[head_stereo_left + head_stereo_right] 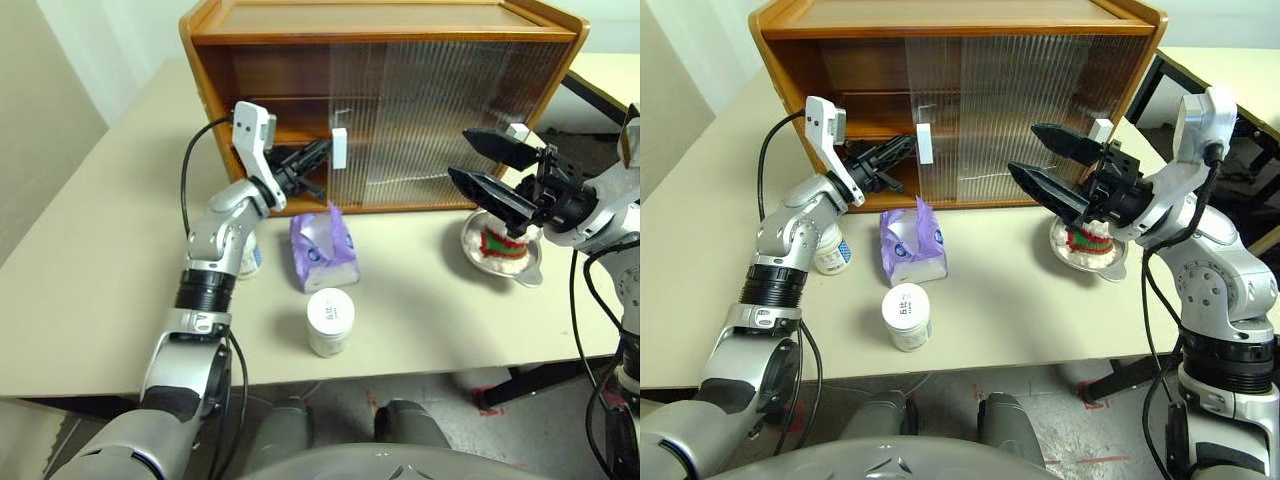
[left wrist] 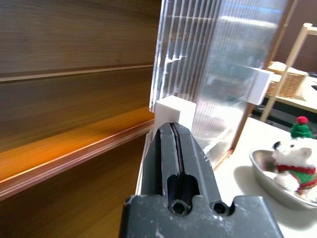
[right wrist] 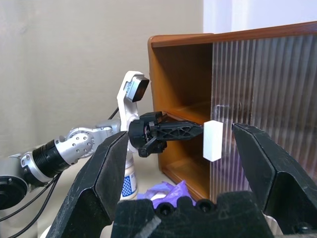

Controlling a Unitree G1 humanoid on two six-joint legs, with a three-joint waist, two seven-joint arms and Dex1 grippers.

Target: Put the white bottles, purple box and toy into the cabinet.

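Taking the purple box [image 1: 324, 246] as the marker at mid-table, one of the white bottles [image 1: 330, 321] stands just in front of it near the table's front edge, while the second white bottle [image 1: 832, 251] sits to the box's left, partly hidden behind the left forearm. To the box's right, well apart, the toy [image 2: 294, 162] rests in a steel bowl [image 2: 262, 168]. Above that bowl the right gripper [image 1: 496, 168] hangs with its jaws spread as wide as they go, holding nothing.

Behind the box, the left gripper [image 1: 308, 162] is pressed fully shut, empty, its tips against the white handle [image 1: 339, 148] of the cabinet's [image 1: 380, 20] near sliding door [image 2: 218, 74]. The left part of the cabinet stands open, both wooden shelves bare; the ribbed doors cover the rest.

By the look of it, the step in hand is opening the cabinet, with no item yet stowed. The next move likely calls for a steady sideways push on the handle, away from the open side, kept level so the tips do not slip off. Then a grasp of the nearest item can begin.
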